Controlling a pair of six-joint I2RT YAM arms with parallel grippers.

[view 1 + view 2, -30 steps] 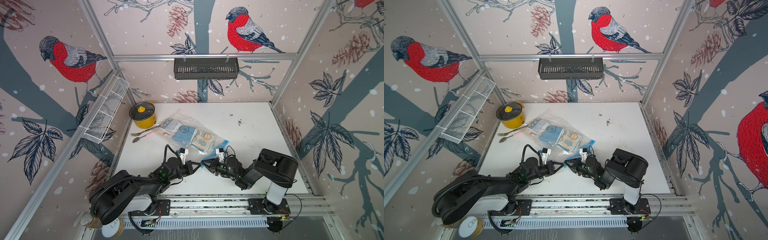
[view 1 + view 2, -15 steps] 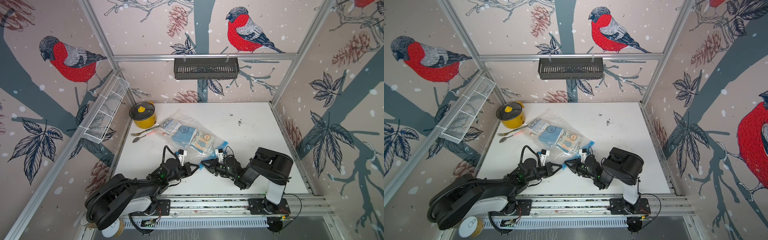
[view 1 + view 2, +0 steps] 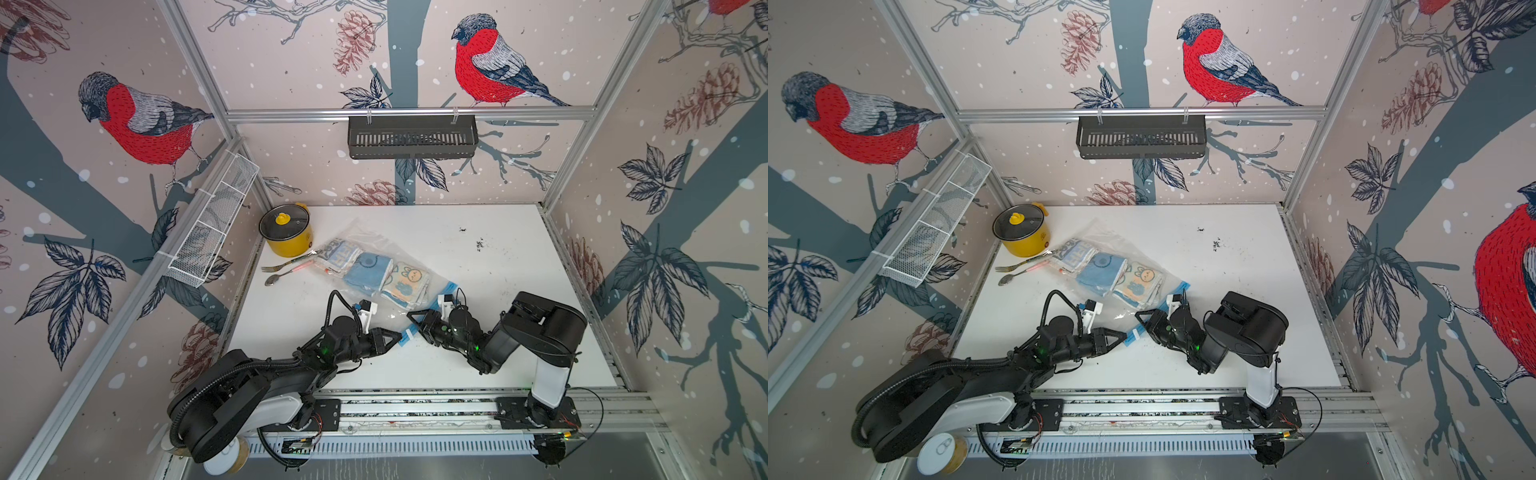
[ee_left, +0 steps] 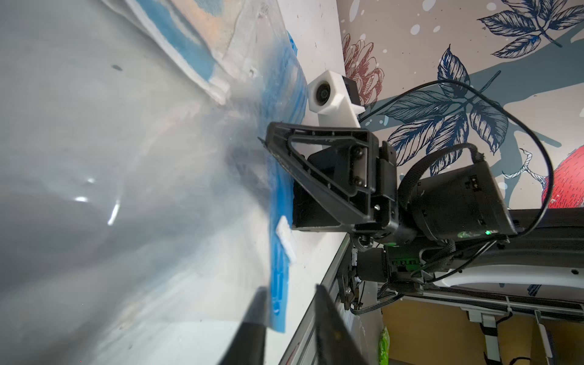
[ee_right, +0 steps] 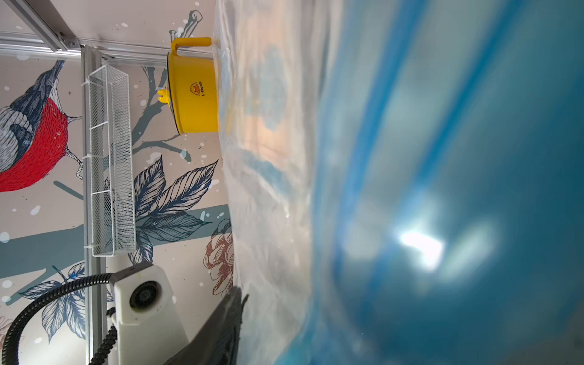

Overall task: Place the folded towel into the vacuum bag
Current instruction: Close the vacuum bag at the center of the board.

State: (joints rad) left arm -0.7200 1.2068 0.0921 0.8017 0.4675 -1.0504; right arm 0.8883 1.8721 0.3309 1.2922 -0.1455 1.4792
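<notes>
Low, both arms face the vacuum bag (image 3: 388, 309): left gripper (image 3: 395, 333) spread astride its edge, right gripper (image 3: 413, 322) opening unclear; pot (image 3: 286, 228) beyond.

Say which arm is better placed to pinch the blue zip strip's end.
Left, probably: the left gripper straddles the end of the blue zip strip; the right gripper sits farther along it.

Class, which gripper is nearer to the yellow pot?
Left, narrowly. The left gripper is at the vacuum bag's near edge, toward the robot and rightward from the yellow pot; the right gripper is just farther right.
</notes>
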